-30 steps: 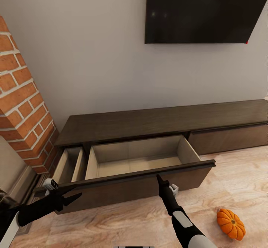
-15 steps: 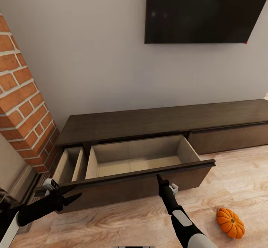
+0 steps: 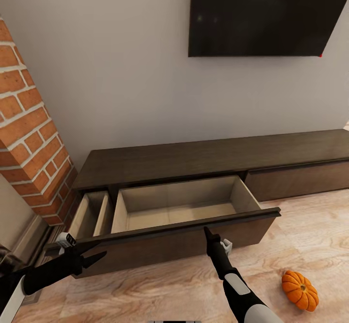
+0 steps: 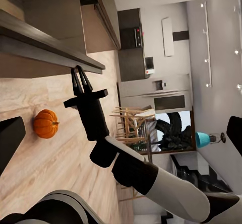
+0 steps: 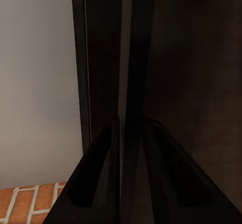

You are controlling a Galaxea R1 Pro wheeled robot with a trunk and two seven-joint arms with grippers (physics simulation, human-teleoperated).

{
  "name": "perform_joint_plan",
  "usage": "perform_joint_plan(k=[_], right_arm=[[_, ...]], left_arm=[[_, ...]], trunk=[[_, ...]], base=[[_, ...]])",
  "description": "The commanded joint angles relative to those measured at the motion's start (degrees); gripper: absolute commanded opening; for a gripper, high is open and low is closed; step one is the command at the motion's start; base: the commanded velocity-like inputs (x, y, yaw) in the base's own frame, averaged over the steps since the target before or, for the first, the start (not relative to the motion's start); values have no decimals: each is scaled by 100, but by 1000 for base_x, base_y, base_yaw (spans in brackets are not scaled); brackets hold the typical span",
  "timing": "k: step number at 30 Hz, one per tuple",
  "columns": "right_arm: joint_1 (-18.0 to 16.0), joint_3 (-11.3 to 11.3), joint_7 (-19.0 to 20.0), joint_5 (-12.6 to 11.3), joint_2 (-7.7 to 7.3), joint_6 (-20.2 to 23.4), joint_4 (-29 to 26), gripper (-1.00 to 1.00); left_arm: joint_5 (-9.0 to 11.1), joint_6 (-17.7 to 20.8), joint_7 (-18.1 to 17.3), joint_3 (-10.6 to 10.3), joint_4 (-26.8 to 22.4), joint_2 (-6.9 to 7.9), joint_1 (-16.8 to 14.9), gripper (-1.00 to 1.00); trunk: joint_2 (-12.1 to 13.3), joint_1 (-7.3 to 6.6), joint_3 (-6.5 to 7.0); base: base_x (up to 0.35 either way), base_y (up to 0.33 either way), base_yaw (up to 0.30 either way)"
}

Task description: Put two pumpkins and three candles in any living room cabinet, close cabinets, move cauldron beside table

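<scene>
Looking down from the head camera, I see the cabinet (image 3: 213, 161) running along the wall under a dark screen (image 3: 264, 13), with its wide drawer (image 3: 194, 216) pulled out and its pale inside bare. A narrower compartment of the same drawer (image 3: 89, 214), toward the brick column (image 3: 29, 129), is also out. My right gripper (image 3: 207, 232) sits at the top edge of the wide drawer's front, near the middle; its fingers look nearly together around that edge. My left gripper (image 3: 94, 254) hangs in front of the drawer front's left end, its fingers spread and holding nothing. One pumpkin (image 3: 300, 290) lies on the wood floor (image 3: 160, 294), well apart from the drawer's right corner.

From the left wrist camera, I see the right gripper (image 4: 79, 78) with slim fingers close together at the drawer's edge, and the pumpkin (image 4: 46, 124) on the floor beyond that arm.

From the right wrist camera, two dark fingers (image 5: 96, 173) straddle the thin drawer edge (image 5: 132, 108), one on each side.
</scene>
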Motion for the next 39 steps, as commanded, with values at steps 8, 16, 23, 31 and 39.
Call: perform_joint_plan(k=[8, 16, 23, 31, 39], right_arm=[[33, 176, 121, 69, 123, 20, 1, 100], [33, 176, 121, 69, 123, 25, 1, 100], [33, 176, 121, 69, 123, 25, 1, 100], [33, 184, -86, 84, 123, 35, -7, 100], [11, 185, -1811, 78, 123, 913, -60, 100]], left_arm=[[-3, 0, 0, 1, 1, 0, -1, 100], [-5, 0, 0, 1, 1, 0, -1, 100], [-5, 0, 1, -1, 1, 0, -1, 100], [-9, 0, 8, 1, 1, 0, -1, 100], [-28, -5, 85, 2, 27, -5, -1, 100]], trunk=[[-1, -1, -1], [-1, -1, -1], [-1, -1, -1], [-1, -1, -1], [-1, -1, -1]], base=[[0, 0, 0], [-17, 0, 0], [-210, 0, 0], [-307, 0, 0], [-306, -49, 0]])
